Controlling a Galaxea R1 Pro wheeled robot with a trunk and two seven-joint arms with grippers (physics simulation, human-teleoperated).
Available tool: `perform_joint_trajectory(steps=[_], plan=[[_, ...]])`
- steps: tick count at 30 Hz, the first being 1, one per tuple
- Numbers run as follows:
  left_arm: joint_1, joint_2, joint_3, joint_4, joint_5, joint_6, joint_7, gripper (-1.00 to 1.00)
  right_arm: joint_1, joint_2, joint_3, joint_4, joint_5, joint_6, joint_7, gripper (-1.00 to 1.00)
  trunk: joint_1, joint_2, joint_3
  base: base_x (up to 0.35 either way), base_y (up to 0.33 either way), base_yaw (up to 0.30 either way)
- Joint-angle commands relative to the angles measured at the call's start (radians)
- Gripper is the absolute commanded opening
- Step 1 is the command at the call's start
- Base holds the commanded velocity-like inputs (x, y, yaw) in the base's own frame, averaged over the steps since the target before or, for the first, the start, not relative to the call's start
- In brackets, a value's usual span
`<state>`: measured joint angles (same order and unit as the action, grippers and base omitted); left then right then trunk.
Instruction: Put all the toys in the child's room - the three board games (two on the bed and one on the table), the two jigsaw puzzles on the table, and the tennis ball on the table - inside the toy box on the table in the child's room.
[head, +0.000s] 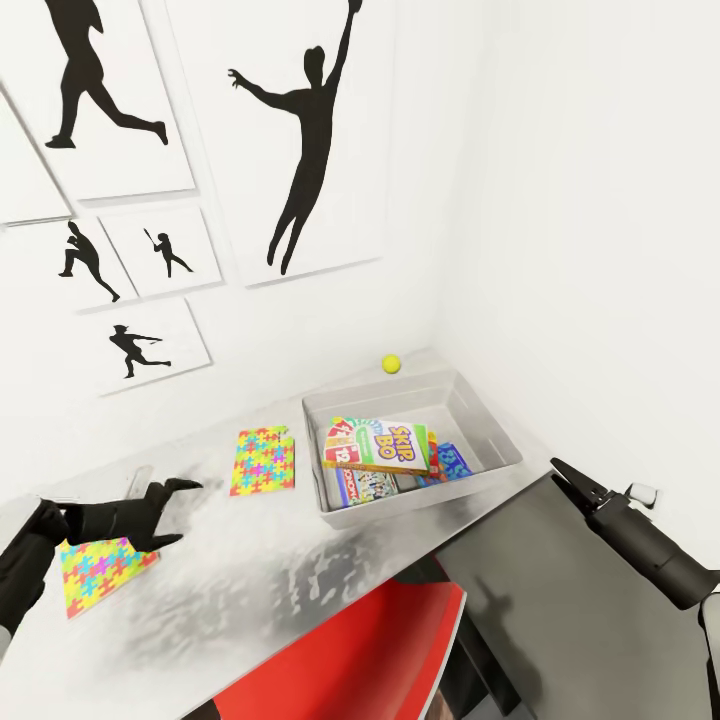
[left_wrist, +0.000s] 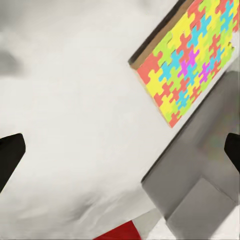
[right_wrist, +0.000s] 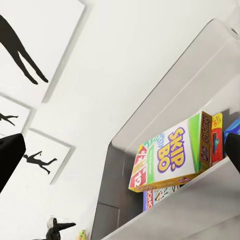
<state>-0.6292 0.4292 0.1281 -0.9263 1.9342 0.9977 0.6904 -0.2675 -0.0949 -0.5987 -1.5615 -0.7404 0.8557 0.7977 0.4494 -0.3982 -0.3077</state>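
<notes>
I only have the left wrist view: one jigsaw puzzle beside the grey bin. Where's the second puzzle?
Observer: The other jigsaw puzzle lies flat on the table towards its front edge, close by the open left gripper.
Operator: And the tennis ball?
Observer: The tennis ball sits on the table behind the toy box, near the wall corner.
Operator: Any games in yet?
Observer: Several board games lie inside the toy box, the SKIP BO box on top.

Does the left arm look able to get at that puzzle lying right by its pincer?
Probably yes. The left pincer is open just above the near jigsaw puzzle, which lies flat on the table with nothing on it.
</notes>
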Motion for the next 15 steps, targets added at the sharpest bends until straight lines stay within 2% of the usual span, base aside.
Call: perform_joint_trajectory(steps=[1,2,3,5,7,10,11,12,13,15], plan=[[0.011,0.002,-0.018,-0.016,0.011,0.003,0.01,1.0,-0.001,0.0,-0.001,0.0,0.0,0.005,0.002,1.0,0.001,-0.002,-0.002,0.0,0.0,0.0],[0.031,0.003,-0.051,-0.047,0.011,0.002,0.01,1.0,-0.001,0.0,-0.001,0.0,0.0,0.005,0.002,1.0,0.001,-0.002,-0.002,0.0,0.0,0.0],[0.041,0.004,-0.063,-0.063,0.009,0.0,0.009,1.0,-0.001,0.0,-0.001,0.0,0.0,0.005,0.002,1.0,0.001,-0.002,-0.002,0.0,0.0,0.0],[0.062,0.005,-0.085,-0.1,0.005,-0.004,0.009,1.0,-0.001,0.0,-0.001,0.0,0.0,0.005,0.002,1.0,0.001,-0.002,-0.002,0.0,0.0,0.0],[0.067,0.005,-0.087,-0.108,0.004,-0.006,0.009,1.0,-0.001,0.001,-0.001,0.0,0.0,0.005,0.002,1.0,0.001,-0.002,-0.002,0.0,0.0,0.0],[0.08,0.001,-0.033,-0.124,0.002,-0.013,0.012,1.0,-0.001,0.0,-0.001,0.0,0.0,0.005,0.002,1.0,0.001,-0.002,-0.002,0.0,0.0,0.0],[0.083,-0.001,0.007,-0.128,0.003,-0.017,0.01,1.0,-0.001,0.001,-0.001,0.0,0.0,0.005,0.002,1.0,0.001,-0.002,-0.002,0.0,0.0,0.0],[0.084,-0.002,0.027,-0.13,0.005,-0.016,0.01,1.0,-0.001,0.001,-0.001,0.0,0.0,0.005,0.002,1.0,0.001,-0.002,-0.002,0.0,0.0,0.0],[0.087,-0.004,0.063,-0.137,0.007,-0.013,0.01,1.0,-0.001,0.001,-0.002,0.0,0.0,0.005,0.002,1.0,0.001,-0.002,-0.002,0.0,0.0,0.0],[0.089,-0.004,0.099,-0.142,0.01,-0.01,0.01,1.0,-0.001,0.001,-0.001,0.0,0.0,0.005,0.002,1.0,0.001,-0.002,-0.002,0.0,0.0,0.0]])
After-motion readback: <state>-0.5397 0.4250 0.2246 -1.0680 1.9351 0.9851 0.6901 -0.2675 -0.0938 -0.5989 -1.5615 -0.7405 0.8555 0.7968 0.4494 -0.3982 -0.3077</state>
